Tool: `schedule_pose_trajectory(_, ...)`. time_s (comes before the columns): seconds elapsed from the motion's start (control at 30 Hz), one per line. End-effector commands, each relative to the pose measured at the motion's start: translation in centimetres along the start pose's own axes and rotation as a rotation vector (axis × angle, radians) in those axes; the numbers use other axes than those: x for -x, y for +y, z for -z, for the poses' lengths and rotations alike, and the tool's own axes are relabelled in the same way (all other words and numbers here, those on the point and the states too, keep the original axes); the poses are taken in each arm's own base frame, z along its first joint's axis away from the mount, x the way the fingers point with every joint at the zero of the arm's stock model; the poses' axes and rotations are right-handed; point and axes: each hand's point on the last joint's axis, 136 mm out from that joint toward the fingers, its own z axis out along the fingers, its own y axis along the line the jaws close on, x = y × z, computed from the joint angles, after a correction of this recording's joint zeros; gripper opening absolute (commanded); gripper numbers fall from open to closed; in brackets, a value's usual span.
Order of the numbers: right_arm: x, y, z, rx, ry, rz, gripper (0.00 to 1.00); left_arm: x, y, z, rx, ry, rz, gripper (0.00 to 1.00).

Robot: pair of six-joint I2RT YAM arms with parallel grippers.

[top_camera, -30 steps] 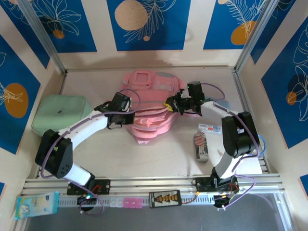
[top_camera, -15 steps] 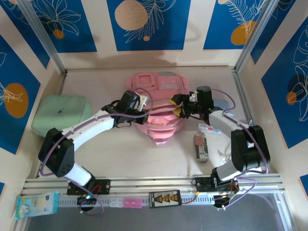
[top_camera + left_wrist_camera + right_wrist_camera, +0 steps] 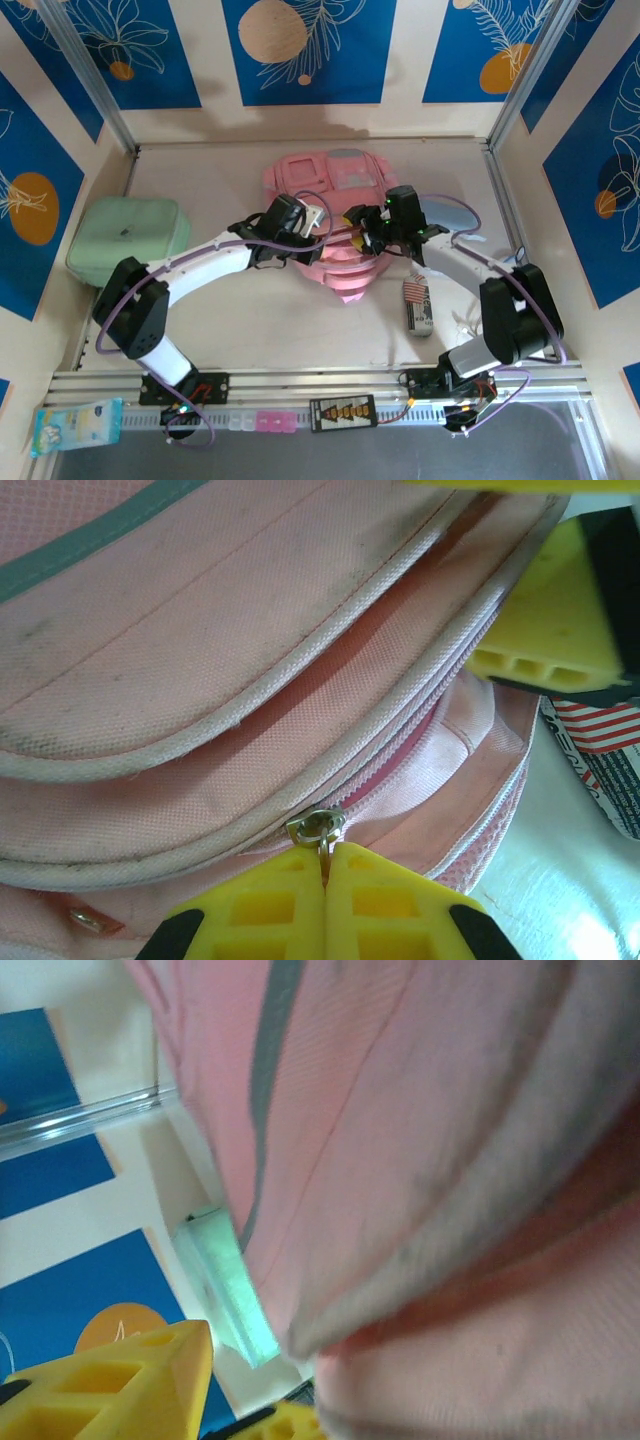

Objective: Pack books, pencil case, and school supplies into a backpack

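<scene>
Now my left claw (image 3: pixel 325 868) is clamped shut on the zipper pull (image 3: pixel 318 827). My right claw (image 3: pixel 362 228) gapes empty beside the backpack (image 3: pixel 230 670). I should brace the fabric and pull steadily along the zip.

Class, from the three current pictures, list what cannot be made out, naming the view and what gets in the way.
- What the backpack holds: top view, its own fabric hides the inside.
- Whether the right gripper grips anything: right wrist view, blurred, fingers cut by the bottom edge.
- Lettering on the flag-print pack: left wrist view, cut by the right edge; top view, too small.
</scene>
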Motion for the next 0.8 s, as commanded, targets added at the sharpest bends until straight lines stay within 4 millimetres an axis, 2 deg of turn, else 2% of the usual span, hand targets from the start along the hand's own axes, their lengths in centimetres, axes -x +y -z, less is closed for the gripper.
schedule_pose_trajectory(0.0,0.5,1.2,-0.7,0.006,-0.042,-0.002,0.58,2.4,-2.0,0.4,-0.068,-0.071,-0.027,0.0)
schedule_pose_trajectory(0.07,0.5,1.5,-1.1,0.008,-0.049,0.008,0.5,2.2,-1.7,0.3,-0.055,-0.062,-0.027,0.0)
schedule_pose_trajectory(0.17,0.8,1.8,-1.3,0.008,-0.051,0.015,0.24,1.6,-1.2,0.4,-0.03,-0.03,-0.06,0.0)
schedule_pose_trajectory(0.27,1.2,2.4,-0.2,0.021,-0.072,0.038,0.14,0.3,1.3,1.1,0.105,0.02,-0.092,0.0)
schedule_pose_trajectory(0.33,1.5,3.3,0.9,0.041,-0.079,0.073,0.11,-0.5,3.0,1.8,0.18,0.04,-0.109,0.0)
schedule_pose_trajectory(0.47,2.1,5.6,3.1,0.106,-0.044,0.134,0.08,-0.6,6.2,3.3,0.276,0.021,-0.089,0.0)
schedule_pose_trajectory(0.57,1.5,7.2,4.1,0.15,0.003,0.176,0.08,0.1,7.7,3.5,0.293,0.002,-0.071,0.0)
schedule_pose_trajectory(0.77,0.4,8.8,4.9,0.201,0.073,0.211,0.07,2.7,10.3,3.1,0.299,-0.06,-0.035,0.0)
